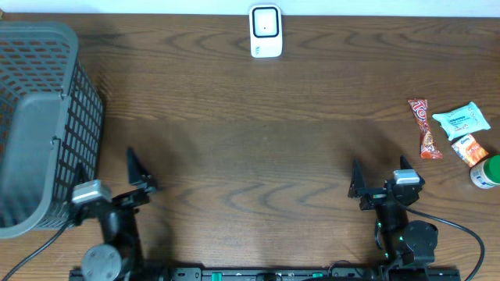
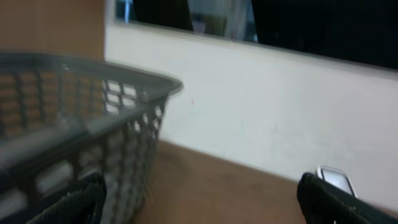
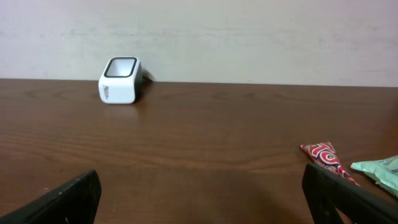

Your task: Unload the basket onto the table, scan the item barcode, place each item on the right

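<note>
The white barcode scanner (image 1: 266,31) stands at the far middle edge of the table; it also shows in the right wrist view (image 3: 119,79). The items lie at the right edge: a red chocolate bar (image 1: 424,129) (image 3: 326,158), a mint-green packet (image 1: 461,119) (image 3: 379,168), a small orange packet (image 1: 469,148) and a green-capped bottle (image 1: 486,172). My right gripper (image 1: 379,162) (image 3: 202,199) hovers open near the front, left of the items, holding nothing. My left gripper (image 1: 105,162) (image 2: 199,205) is open and empty at the front left, beside the basket.
A large grey mesh basket (image 1: 39,117) (image 2: 74,124) fills the left side of the table, close against my left gripper. A white wall runs behind the table's far edge.
</note>
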You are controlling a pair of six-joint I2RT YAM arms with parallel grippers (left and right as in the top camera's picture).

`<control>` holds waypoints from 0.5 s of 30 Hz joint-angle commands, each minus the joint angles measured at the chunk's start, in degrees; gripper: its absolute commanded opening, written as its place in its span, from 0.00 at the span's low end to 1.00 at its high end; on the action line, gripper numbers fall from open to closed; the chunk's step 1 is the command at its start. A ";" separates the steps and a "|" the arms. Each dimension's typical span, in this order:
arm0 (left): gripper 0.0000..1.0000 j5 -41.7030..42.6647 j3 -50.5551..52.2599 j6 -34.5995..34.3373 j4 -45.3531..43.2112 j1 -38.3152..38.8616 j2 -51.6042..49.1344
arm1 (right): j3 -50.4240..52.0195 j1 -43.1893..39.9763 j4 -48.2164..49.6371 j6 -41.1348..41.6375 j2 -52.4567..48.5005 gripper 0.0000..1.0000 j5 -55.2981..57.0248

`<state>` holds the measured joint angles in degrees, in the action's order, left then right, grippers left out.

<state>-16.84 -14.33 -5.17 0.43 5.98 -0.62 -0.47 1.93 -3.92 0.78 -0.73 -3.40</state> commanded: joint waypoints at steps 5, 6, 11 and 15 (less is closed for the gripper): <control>0.98 1.79 7.82 -0.94 -4.39 -0.44 0.48 | 0.15 0.33 -0.15 -0.22 0.42 0.99 0.26; 0.98 1.79 8.41 -0.94 -4.42 -0.57 0.48 | 0.15 0.33 -0.15 -0.22 0.42 0.99 0.26; 0.98 1.79 11.54 -0.92 -4.42 -1.55 0.50 | 0.15 0.33 -0.15 -0.22 0.42 0.99 0.26; 0.98 1.84 14.19 -0.96 -4.35 -1.95 0.50 | 0.15 0.33 -0.15 -0.22 0.42 0.99 0.26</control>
<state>-15.33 -1.96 -5.82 -3.64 4.47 -0.62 -0.47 1.93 -3.92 0.75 -0.73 -3.38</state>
